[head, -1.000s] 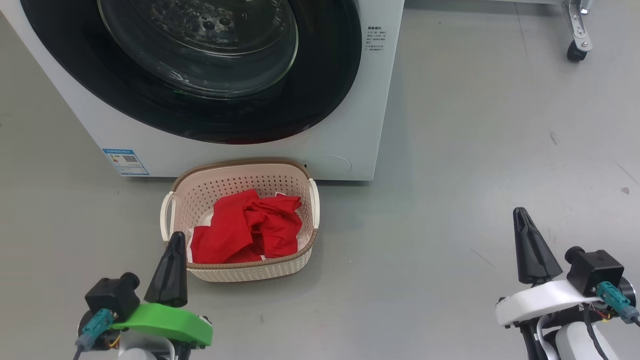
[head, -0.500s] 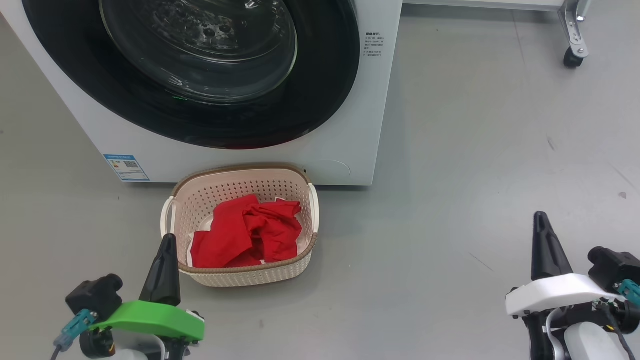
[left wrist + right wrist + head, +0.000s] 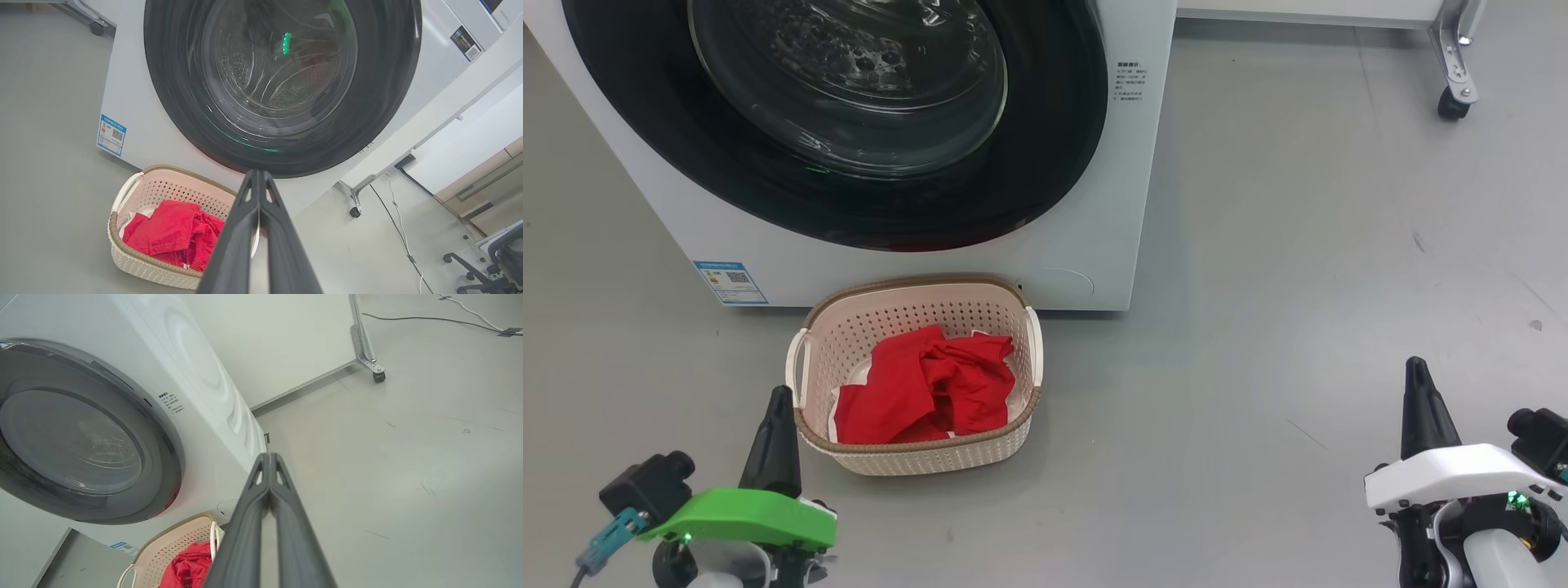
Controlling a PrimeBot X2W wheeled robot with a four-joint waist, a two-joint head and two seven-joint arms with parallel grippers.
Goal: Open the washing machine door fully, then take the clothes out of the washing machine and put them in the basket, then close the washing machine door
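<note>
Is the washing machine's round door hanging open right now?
No, the washing machine door lies shut, flush against the white front of the washing machine.

We see the washing machine door [image 3: 1054, 163] glossy black around clear glass, the washing machine [image 3: 1131, 204] smooth white, the basket [image 3: 915, 455] perforated cream plastic, the clothes [image 3: 915, 396] creased red cloth, the floor [image 3: 1298, 286] matt grey.
</note>
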